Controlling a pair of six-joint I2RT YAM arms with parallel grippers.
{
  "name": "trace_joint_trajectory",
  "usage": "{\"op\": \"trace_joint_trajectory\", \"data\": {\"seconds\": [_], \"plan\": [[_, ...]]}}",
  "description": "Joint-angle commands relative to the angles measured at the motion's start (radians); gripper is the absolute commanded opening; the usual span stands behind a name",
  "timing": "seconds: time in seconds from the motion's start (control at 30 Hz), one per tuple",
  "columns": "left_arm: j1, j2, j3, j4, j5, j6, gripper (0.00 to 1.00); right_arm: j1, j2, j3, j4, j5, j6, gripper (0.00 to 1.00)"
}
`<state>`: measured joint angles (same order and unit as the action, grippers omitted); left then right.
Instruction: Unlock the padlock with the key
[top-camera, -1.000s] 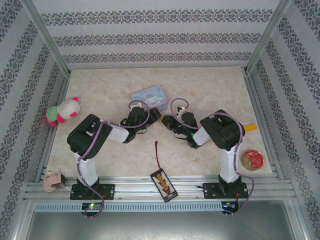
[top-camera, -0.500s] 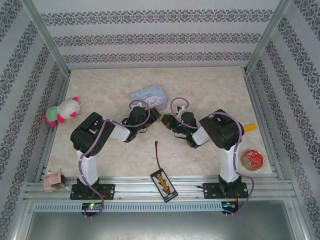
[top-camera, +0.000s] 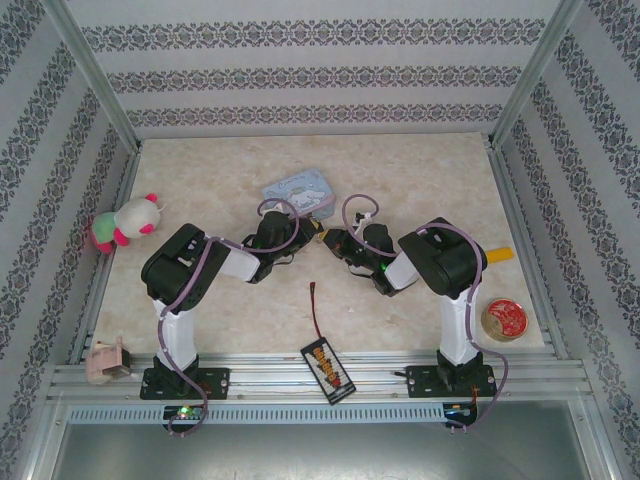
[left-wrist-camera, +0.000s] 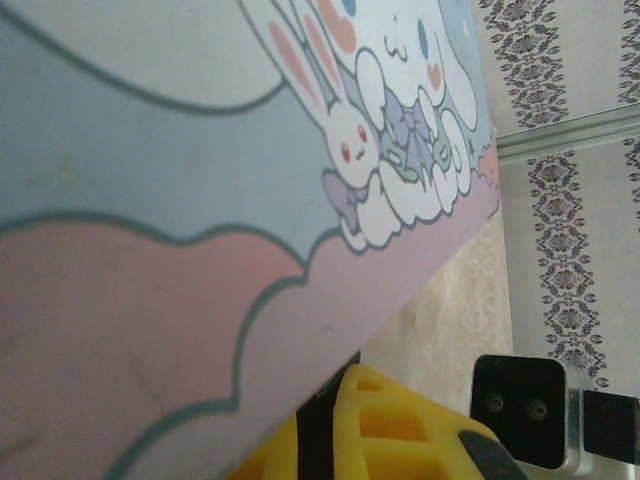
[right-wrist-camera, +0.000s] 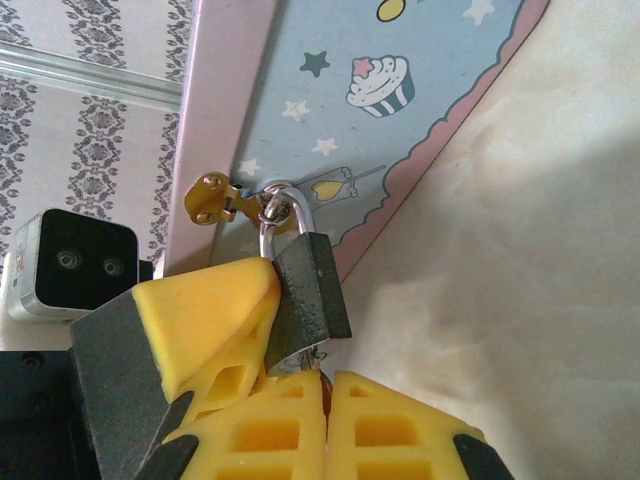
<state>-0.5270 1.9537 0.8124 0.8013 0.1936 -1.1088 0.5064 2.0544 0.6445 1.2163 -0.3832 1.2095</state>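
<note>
the padlock (right-wrist-camera: 310, 295) hangs by its silvery shackle from the brass hasp (right-wrist-camera: 215, 197) on the pale-blue tin (right-wrist-camera: 400, 120), dark body tilted beside the tin's pink edge. just below the tin's hasp, the right gripper (right-wrist-camera: 327, 388) has its yellow fingers pressed together at the lock's base; what they pinch cannot be told. the left gripper (top-camera: 314, 231) lays one finger (right-wrist-camera: 215, 315) against the lock's side, close by the tin - whether it is clamped there cannot be told.

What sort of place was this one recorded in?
Probably a purpose-built robot test booth, not a real room: aluminium frame posts, patterned wallpaper panels on three sides, a marble-look tabletop, and props like a plush toy.
</note>
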Motion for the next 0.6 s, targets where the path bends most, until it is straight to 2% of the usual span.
{"op": "trace_joint_trajectory", "data": {"seconds": [0.0,0.17,0.4,0.57], "plan": [[0.008,0.001,-0.005,0.040,0.055,0.005,0.00,-0.006,0.008,0.009,0.096,0.008,0.010,0.04],[-0.004,-0.031,-0.042,0.046,0.087,0.006,0.00,-0.005,0.007,0.010,0.107,0.023,0.023,0.05],[-0.026,-0.088,-0.082,0.029,0.069,0.022,0.00,0.009,-0.024,-0.033,0.083,0.040,-0.028,0.22],[-0.025,-0.111,-0.096,0.020,0.053,0.039,0.00,0.016,-0.081,-0.132,0.065,0.085,-0.098,0.25]]}}
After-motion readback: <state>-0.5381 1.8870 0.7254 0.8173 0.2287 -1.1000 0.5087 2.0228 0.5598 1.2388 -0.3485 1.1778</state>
